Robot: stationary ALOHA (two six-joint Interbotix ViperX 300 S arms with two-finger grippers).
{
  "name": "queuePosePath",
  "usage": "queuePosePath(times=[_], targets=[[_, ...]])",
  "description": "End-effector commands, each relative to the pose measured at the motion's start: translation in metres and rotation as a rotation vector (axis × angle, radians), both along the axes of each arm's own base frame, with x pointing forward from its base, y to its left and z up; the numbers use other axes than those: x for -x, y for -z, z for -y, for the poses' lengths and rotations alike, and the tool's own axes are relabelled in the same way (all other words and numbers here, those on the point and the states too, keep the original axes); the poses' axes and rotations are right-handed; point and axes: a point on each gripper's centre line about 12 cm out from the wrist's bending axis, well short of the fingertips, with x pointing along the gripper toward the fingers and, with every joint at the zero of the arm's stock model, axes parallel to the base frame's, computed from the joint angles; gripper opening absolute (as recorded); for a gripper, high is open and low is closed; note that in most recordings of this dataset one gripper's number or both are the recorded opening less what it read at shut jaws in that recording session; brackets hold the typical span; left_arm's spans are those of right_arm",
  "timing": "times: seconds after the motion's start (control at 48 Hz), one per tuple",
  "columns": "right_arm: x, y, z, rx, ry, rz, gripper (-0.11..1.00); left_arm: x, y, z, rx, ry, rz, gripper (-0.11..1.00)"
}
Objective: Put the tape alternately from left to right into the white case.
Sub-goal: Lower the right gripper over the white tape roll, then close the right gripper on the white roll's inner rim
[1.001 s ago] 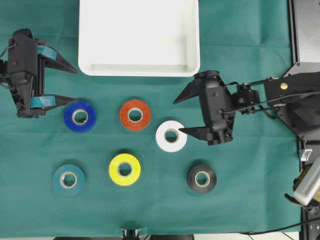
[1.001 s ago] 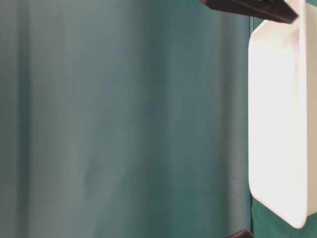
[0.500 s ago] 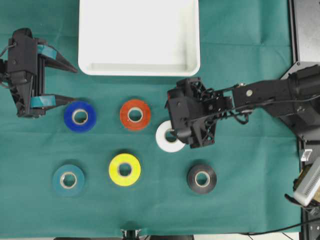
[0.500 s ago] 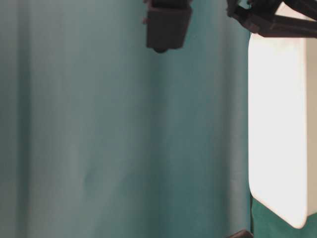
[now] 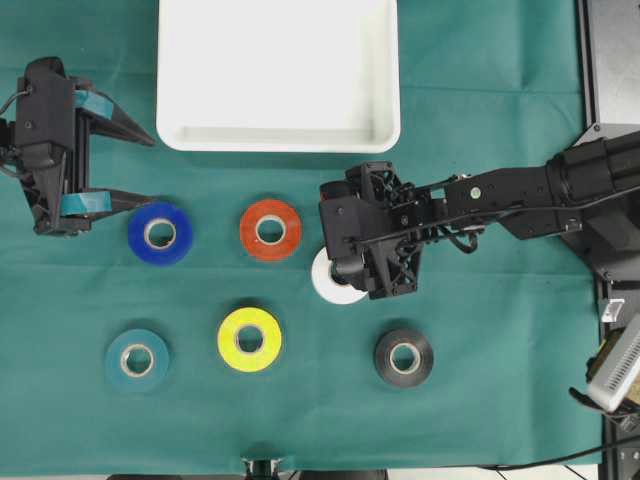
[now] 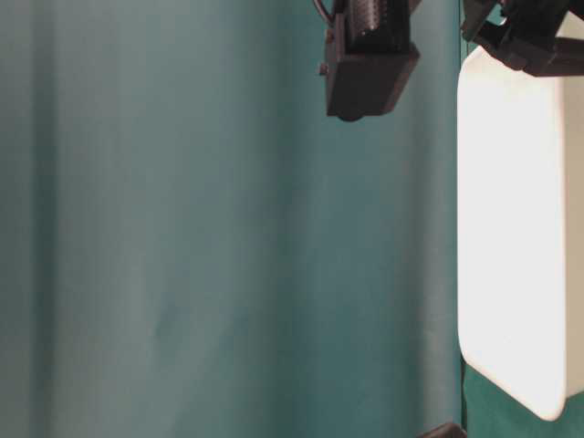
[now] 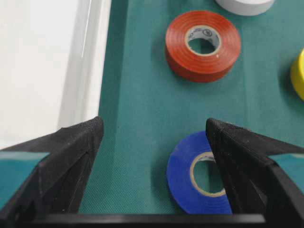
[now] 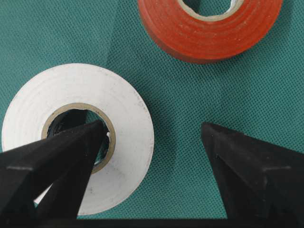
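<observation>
The right gripper [image 8: 152,137], jaws apart, straddles the white roll's [image 8: 76,137] wall, one finger in its core, ready to pinch it for the white case [image 5: 278,75].

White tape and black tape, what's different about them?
The white tape is pale and half hidden under the right gripper, whose finger points into its hole. The black tape is dark, in plain view, with nothing near it. Both are flat rings alike in size.
</observation>
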Motion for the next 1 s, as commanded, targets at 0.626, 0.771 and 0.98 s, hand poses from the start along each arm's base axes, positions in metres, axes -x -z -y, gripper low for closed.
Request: queuePosePath(times=[0.626, 0.771, 0.98], targets=[[-0.015, -0.021, -0.003, -0.006, -0.006, 0.07, 0.02, -0.002, -0.007, -0.001, -0.001, -0.002, 0.028, 0.94], [-0.015, -0.021, -0.002, -0.007, -0.003, 0.07, 0.02, -0.002, -0.006, -0.001, 0.0, -0.003, 0.025, 0.94], [-0.014, -0.026, -0.003, -0.027, 0.023, 0.075, 0.02, -0.001, -0.005, 0.0, -0.001, -0.002, 0.021, 0.94]])
